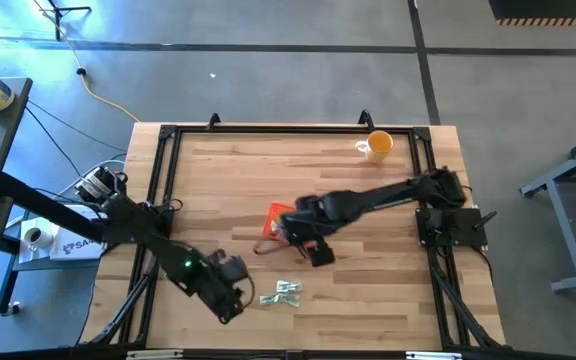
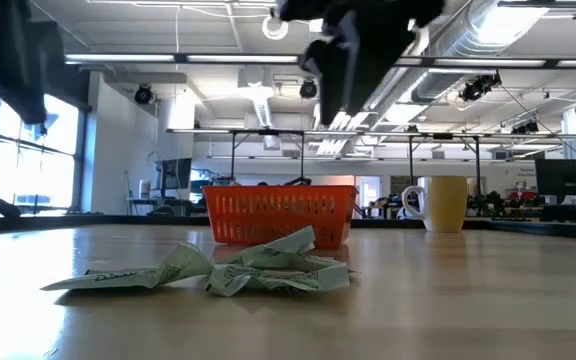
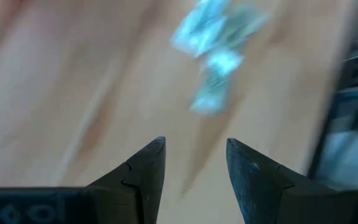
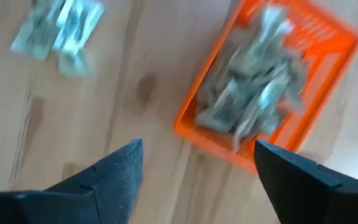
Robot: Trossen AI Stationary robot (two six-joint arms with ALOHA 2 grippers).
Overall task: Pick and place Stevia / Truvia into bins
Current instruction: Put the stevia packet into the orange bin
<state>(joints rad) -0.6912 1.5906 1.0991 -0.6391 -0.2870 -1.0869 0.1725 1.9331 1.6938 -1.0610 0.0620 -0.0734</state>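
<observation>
Both of my pincers are spread apart and carry nothing. My right gripper (image 1: 313, 250) hangs at mid-frame in the high view, just below the orange tray (image 1: 274, 215), and my left gripper (image 1: 236, 292) sits at lower left of centre, just beside the loose Stevia packets (image 1: 282, 292).

Most packets already lie heaped in the tray (image 4: 328, 37), as my right wrist view shows at its upper right. A small crumpled cluster (image 2: 238, 268) remains on the wooden table (image 1: 368, 310), in the lower middle of the low view, in front of the tray (image 2: 278, 215).

I judge the step in hand to be fetching that last cluster. To do it well, I would come straight down over one packet at the pile's edge, fingers astride its short side, and close low against the wood, since the paper is flat and likely to slide.

Bare table lies to the right of the cluster, giving free approach. My two arms are near each other here, so only one should reach in. A yellow mug (image 1: 376, 146) stands well apart at upper right.
</observation>
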